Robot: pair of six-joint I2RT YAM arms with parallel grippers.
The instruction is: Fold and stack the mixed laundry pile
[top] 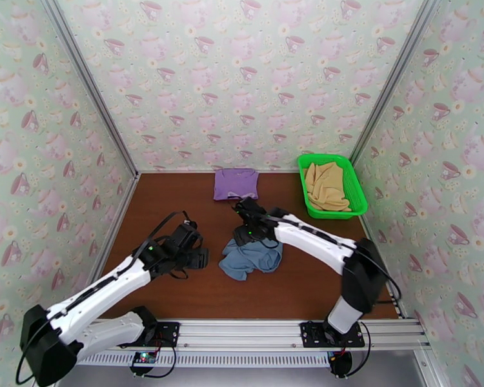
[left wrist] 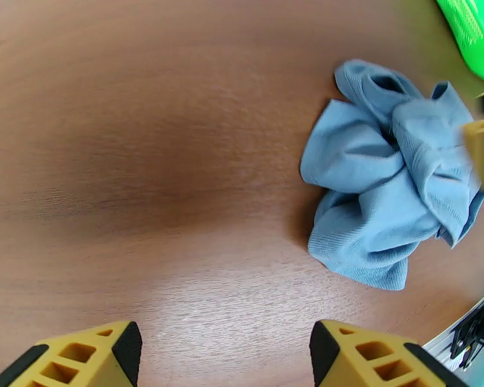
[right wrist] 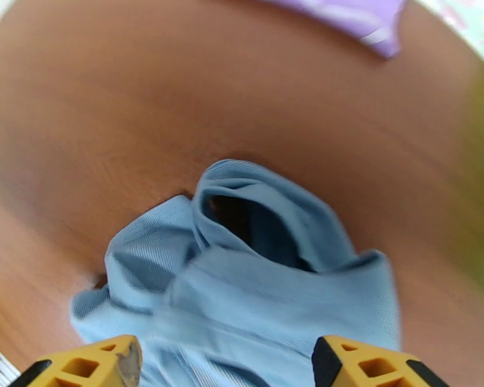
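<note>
Right fingers (right wrist: 87, 366) gape wide over the crumpled, fine-ribbed blue-grey garment (right wrist: 261, 291); left fingers (left wrist: 80, 356) gape too.

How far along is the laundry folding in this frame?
Done: the lilac garment lies folded flat at the table's back. In hand: the right gripper, open, is over the crumpled blue-grey garment; the left gripper is open above bare table. Left: folding the blue-grey one, the tan garment in the green basket, and stacking.
</note>
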